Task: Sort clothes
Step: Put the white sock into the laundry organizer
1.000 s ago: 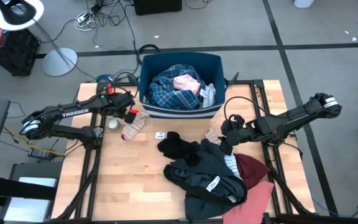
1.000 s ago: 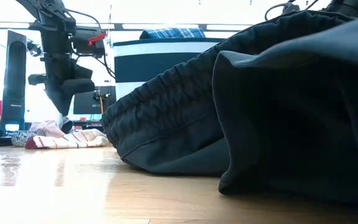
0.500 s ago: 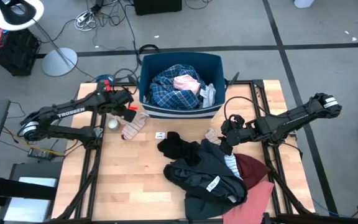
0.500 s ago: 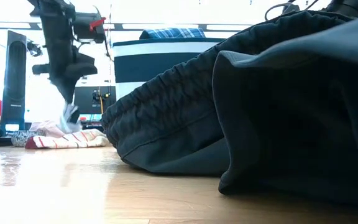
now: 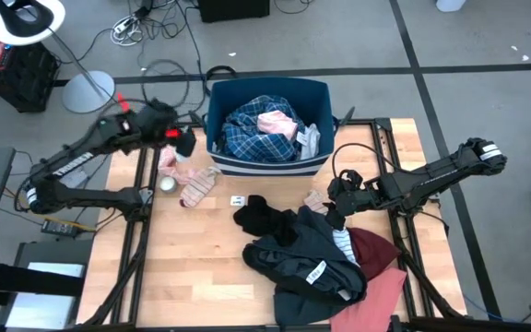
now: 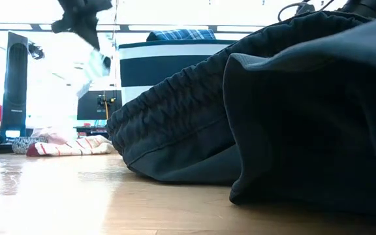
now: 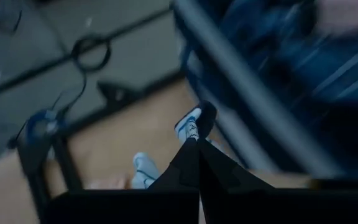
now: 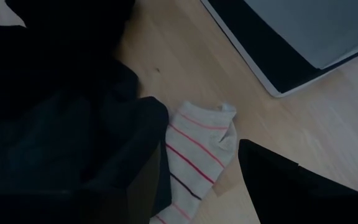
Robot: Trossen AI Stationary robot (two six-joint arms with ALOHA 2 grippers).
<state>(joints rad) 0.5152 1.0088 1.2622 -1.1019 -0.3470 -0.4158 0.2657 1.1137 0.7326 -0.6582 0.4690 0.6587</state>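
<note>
jaws together on the left gripper point(image 7: 197, 147), pinched on a pale sock point(image 7: 190, 122) with blue marks, up in the air just left of the navy bin point(image 5: 267, 168) at the far side of the table point(image 5: 201, 267). from the low view, only a pale blur dangling under that gripper, well above the tabletop. jaws apart on the right gripper point(image 5: 333, 212), up off the table at the far right edge of the clothes pile, with a striped sock point(image 8: 197, 147), white with red lines, flat on the wood below the two fingers and partly tucked under dark cloth. in the bin, a blue plaid garment point(image 5: 247, 131) heaped up, a pink piece point(image 5: 277, 122) on top of it. on the table near the bin's left corner, more striped socks point(image 5: 198, 187), below the raised left gripper. in the middle, a black garment point(image 5: 264, 219) bunched up, touching a dark grey garment point(image 5: 302, 260) spread toward the near edge. right of that, a maroon garment point(image 5: 376, 247) half under the grey, and a salmon pink one point(image 5: 385, 290) at the near right corner. low view mostly filled by the dark grey cloth, elastic waistband up close, bin and plaid behind.
</note>
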